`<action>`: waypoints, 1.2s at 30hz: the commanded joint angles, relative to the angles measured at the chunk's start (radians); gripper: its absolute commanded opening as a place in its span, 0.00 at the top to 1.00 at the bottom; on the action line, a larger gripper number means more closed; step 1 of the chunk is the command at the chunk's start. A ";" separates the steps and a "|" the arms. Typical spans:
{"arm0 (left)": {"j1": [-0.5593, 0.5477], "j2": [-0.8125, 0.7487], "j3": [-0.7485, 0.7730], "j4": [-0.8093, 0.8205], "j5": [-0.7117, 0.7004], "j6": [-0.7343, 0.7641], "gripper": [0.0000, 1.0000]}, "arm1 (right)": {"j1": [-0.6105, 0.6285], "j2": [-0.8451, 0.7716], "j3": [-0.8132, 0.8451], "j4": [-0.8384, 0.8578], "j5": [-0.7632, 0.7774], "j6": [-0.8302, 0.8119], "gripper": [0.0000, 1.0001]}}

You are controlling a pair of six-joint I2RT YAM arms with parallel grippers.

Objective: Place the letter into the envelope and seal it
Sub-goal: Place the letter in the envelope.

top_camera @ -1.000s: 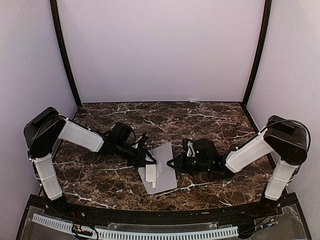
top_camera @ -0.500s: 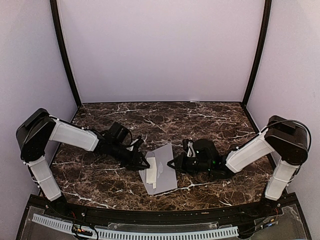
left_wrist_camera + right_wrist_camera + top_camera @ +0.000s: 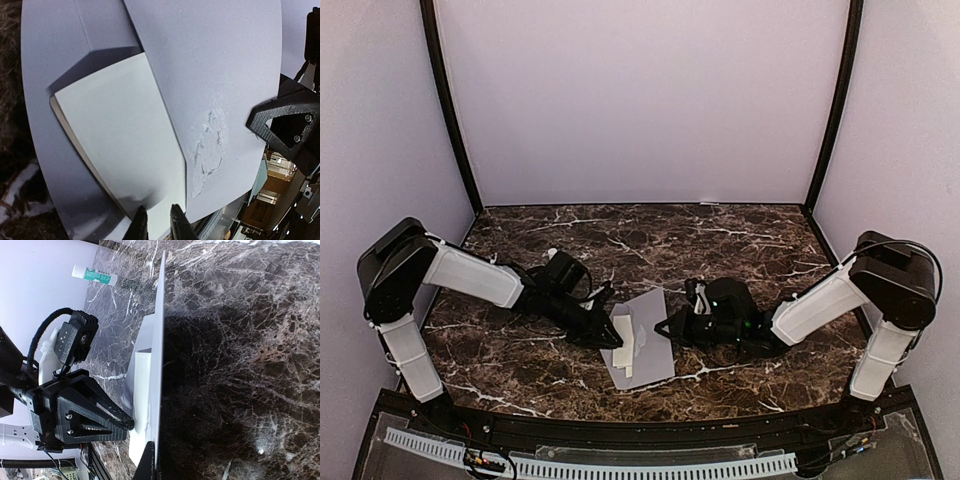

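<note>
The pale grey-lavender envelope (image 3: 645, 345) lies on the marble table between the arms, its flap (image 3: 215, 70) open. The white folded letter (image 3: 622, 345) lies on its left part, one edge tucked under the flap (image 3: 120, 150). My left gripper (image 3: 607, 336) is closing, with a small gap still between the fingers (image 3: 141, 225), and its tips rest on the letter's near edge. My right gripper (image 3: 667, 327) is shut on the envelope's right edge (image 3: 161, 340), which stands edge-on in its wrist view. One right finger (image 3: 149, 465) shows; the other is hidden behind the paper.
A white glue stick (image 3: 92, 275) with a green label lies on the table behind the left arm, also in the top view (image 3: 552, 254). Black posts and pale walls bound the table at the back and sides.
My left gripper pulled back left from the letter, then came down and right onto its near edge. The right arm has held still with the envelope.
</note>
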 commanded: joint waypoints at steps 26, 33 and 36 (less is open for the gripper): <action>-0.030 -0.033 -0.014 -0.040 -0.092 -0.029 0.52 | 0.012 0.000 -0.005 0.037 0.000 -0.001 1.00; -0.039 0.018 0.035 -0.031 -0.060 -0.028 0.53 | 0.014 0.011 -0.001 0.039 -0.005 0.000 1.00; -0.049 0.038 0.053 -0.031 -0.049 -0.029 0.55 | 0.016 0.010 0.001 0.033 -0.004 -0.001 1.00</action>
